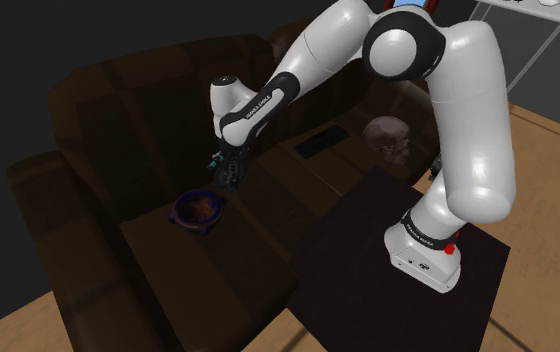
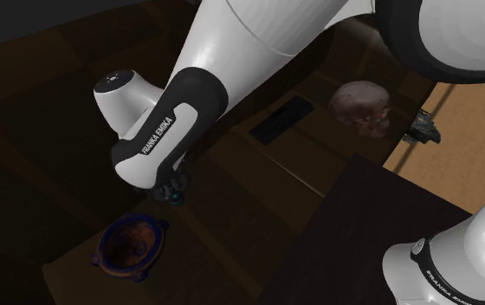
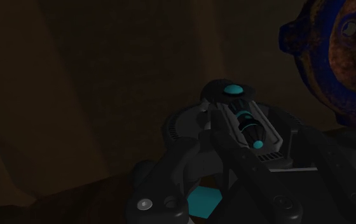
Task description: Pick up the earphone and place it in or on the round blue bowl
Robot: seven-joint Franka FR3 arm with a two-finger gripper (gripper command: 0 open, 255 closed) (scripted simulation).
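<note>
The earphone [image 3: 240, 121] is a dark grey piece with teal lights, clasped between my black fingers. My gripper [image 1: 230, 175] hangs shut on it above the dark brown sofa seat, a little up and to the right of the bowl in the shoulder view. The round bowl [image 1: 199, 210] has a blue rim with small lugs and a rusty brown inside, and it rests on the seat. In the second exterior view my gripper [image 2: 172, 184] hovers just above and right of the bowl [image 2: 131, 245]. From the wrist, the bowl [image 3: 339, 57] lies off to one side beyond the earphone.
A dark skull-shaped object [image 1: 390, 140] sits on the sofa near the stand [image 1: 398, 260]. A flat black rectangular object [image 1: 320, 140] lies on the seat behind my gripper. The sofa's backrest [image 1: 118, 110] rises beyond the bowl. Wooden floor [image 1: 558, 180] shows at the shoulder view's right.
</note>
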